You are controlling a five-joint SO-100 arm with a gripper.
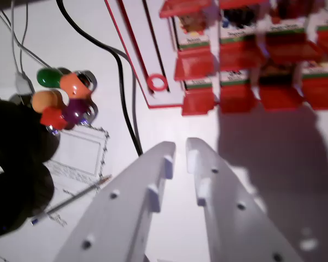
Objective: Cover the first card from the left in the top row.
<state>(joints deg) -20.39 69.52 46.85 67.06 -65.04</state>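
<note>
My gripper (181,146) fills the lower middle of the wrist view, its two white fingers (153,169) nearly together with a narrow gap and nothing between them. It hangs over bare white table, short of the game board (153,33). The board, white with a red border, lies at the top. It carries rows of red flip frames (194,63) with picture cards (194,38) behind them. The frames at the wrist view's left end of the rows (198,101) are the closest to my fingertips. The image is blurred and the cards' pictures cannot be read.
A black cable (123,82) runs down the table past the board's left edge. A cluster of coloured glossy balls (63,98) and a pen (76,199) on a printed sheet (79,153) lie at the left. A dark blurred shape (11,169) fills the left edge.
</note>
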